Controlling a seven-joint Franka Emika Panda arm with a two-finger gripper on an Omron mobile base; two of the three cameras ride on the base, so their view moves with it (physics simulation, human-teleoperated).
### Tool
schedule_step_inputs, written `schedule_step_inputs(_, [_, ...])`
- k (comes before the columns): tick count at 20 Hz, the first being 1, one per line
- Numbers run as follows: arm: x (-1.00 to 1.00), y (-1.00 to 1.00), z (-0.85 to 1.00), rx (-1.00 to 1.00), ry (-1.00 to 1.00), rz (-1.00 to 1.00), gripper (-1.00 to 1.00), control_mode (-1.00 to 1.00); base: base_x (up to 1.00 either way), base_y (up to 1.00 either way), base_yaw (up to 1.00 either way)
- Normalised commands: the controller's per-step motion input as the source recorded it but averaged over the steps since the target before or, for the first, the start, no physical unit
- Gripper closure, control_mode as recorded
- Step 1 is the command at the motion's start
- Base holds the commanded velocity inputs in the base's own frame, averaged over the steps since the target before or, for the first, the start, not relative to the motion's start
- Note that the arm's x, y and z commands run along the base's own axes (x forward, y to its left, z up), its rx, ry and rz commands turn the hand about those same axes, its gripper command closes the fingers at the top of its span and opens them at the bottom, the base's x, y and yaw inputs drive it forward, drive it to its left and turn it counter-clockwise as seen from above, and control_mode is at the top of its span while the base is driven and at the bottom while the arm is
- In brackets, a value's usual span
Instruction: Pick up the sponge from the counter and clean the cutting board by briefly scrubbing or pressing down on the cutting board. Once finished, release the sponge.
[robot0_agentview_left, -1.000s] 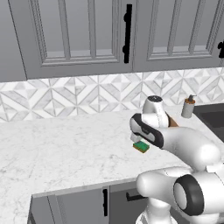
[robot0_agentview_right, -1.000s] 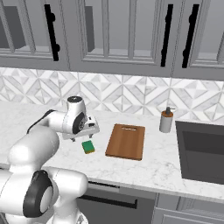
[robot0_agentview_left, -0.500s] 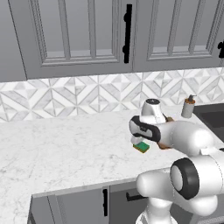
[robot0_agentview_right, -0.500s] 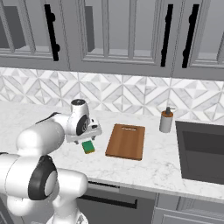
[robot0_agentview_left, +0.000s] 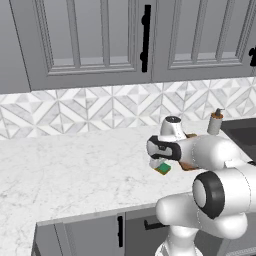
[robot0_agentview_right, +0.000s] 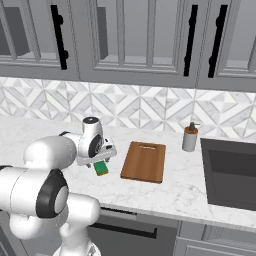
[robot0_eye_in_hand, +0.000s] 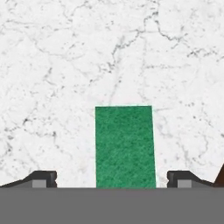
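I have the jaws spread wide, one fingertip (robot0_eye_in_hand: 41, 177) at the lower left of the hand view and its partner at the lower right, with the sponge (robot0_eye_in_hand: 125, 146) lying green side up between them and clear of both. That spacing looks deliberate — the pads straddle the long sides so a close would pinch across the narrow width. In the right base view the gripper (robot0_agentview_right: 103, 156) hangs just above the sponge (robot0_agentview_right: 101, 168), left of centre, pointing down at the counter (robot0_agentview_right: 190, 187). I judge the grasp is not yet made; a short descent comes before closing. The board (robot0_agentview_right: 144, 161) lies flat just right of the sponge, near the middle of that frame, apart from it. A soap bottle (robot0_agentview_right: 189, 137) stands further right, by the sink (robot0_agentview_right: 232, 172) — well out of the way of a short carry to the board
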Motion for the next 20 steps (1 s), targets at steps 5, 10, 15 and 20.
schedule_step_inputs(5, [0.01, 0.0, -0.2, 0.0, 0.0, 0.02, -1.0, -1.0, 0.0, 0.0, 0.0])
schedule_step_inputs(10, [0.22, -0.02, -0.17, 0.0, 0.04, 0.0, -1.0, -1.0, 0.0, 0.0, 0.0])
schedule_step_inputs(15, [0.29, -0.01, -0.05, 0.0, 0.05, 0.0, -1.0, -1.0, 0.0, 0.0, 0.0])
schedule_step_inputs(20, [0.16, 0.0, -0.19, 0.0, 0.08, 0.0, -1.0, -1.0, 0.0, 0.0, 0.0])
